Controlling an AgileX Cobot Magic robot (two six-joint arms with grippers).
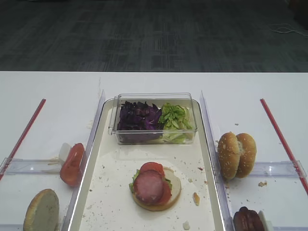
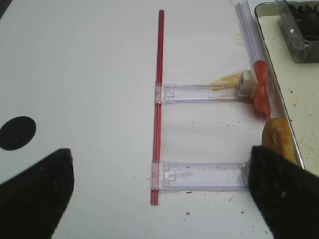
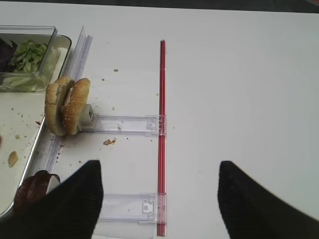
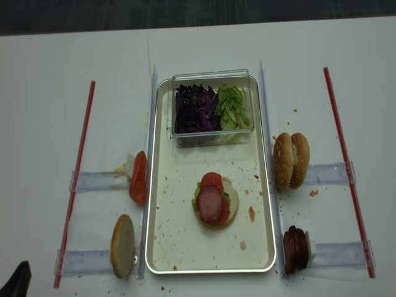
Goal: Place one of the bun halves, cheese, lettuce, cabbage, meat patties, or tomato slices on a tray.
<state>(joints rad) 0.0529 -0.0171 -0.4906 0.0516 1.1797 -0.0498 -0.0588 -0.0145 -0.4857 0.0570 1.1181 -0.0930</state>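
Note:
On the white tray [image 1: 108,178] lies a flat bun half [image 1: 174,185] with lettuce, a tomato slice [image 1: 153,167] and a meat patty [image 1: 149,185] on top. Left of the tray stand tomato slices [image 1: 72,163] and a bun half [image 1: 42,211]. To the tray's right stand sesame bun halves [image 1: 237,155] and meat patties [image 1: 248,220]. Cabbage [image 1: 139,118] and lettuce [image 1: 174,117] fill the clear box. Cheese is out of view. My left gripper [image 2: 159,164] and right gripper [image 3: 159,167] hang open over bare table, holding nothing.
A red strip [image 1: 24,132] runs along the table's left side and another [image 1: 281,139] along the right. Clear plastic holders [image 3: 124,124] join them to the tray's sides. Crumbs dot the tray. A black dot [image 2: 17,133] marks the table at far left.

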